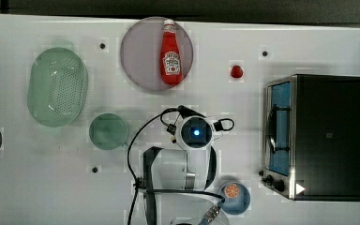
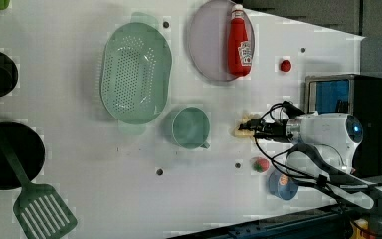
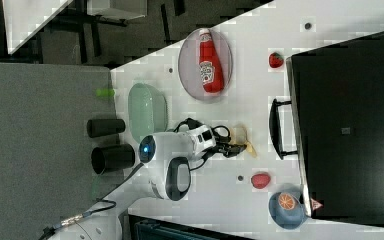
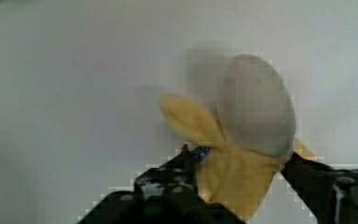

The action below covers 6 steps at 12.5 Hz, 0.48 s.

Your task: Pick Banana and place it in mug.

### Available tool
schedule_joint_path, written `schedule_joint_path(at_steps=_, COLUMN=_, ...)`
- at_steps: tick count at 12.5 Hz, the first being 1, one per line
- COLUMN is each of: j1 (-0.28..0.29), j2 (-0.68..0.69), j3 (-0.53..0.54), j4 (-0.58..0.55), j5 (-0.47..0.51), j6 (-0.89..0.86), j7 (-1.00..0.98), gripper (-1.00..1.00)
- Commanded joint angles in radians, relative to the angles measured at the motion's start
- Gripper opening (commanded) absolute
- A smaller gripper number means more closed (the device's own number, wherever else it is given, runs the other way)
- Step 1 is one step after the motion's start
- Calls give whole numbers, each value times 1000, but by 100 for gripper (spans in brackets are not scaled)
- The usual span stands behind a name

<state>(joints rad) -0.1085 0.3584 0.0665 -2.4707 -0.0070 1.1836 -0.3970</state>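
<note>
The banana (image 4: 254, 112), pale yellow with a cream peeled top, lies on the white table (image 4: 51, 93). My gripper (image 4: 237, 186) is down over its lower end, with a black finger on each side, closing but not yet shut on it. In the left view the banana (image 2: 240, 127) sits just to the right of the mug (image 2: 191, 128), a small round teal cup with a side handle, and the gripper (image 2: 252, 129) reaches it from the left view's right. In the right view the banana (image 3: 241, 136) lies in front of the oven's handle. In the top view the mug (image 1: 108, 131) stands left of the wrist.
A ketchup bottle (image 1: 171, 52) lies on a grey plate (image 1: 138, 56). A green colander (image 1: 57, 86) stands beyond the mug. A toaster oven (image 1: 326, 136) is close by. A blue bowl (image 1: 241, 199), red fruits (image 1: 236, 71) (image 2: 260, 165), a black pan (image 2: 5, 154) and a spatula (image 2: 42, 211) lie around.
</note>
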Motion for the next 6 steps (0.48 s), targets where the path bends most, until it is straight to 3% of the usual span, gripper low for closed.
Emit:
schedule_joint_path(at_steps=1, j1=-6, j2=4, j3=-11, j4=20, j5=21, j6=16, j7=-32, gripper=-19)
schedule_joint_path(at_steps=2, j1=-6, j2=-6, j3=-8, j4=21, j5=21, j6=16, j7=-32, gripper=-42)
schedule_joint_path(at_steps=5, j1=-6, j2=-114, j3=-9, j4=24, j5=21, j6=-7, j7=-32, gripper=-42)
schedule_joint_path(at_steps=6, j1=-6, j2=-190, j3=-9, j4=36, j5=21, j6=-91, j7=-32, gripper=-42)
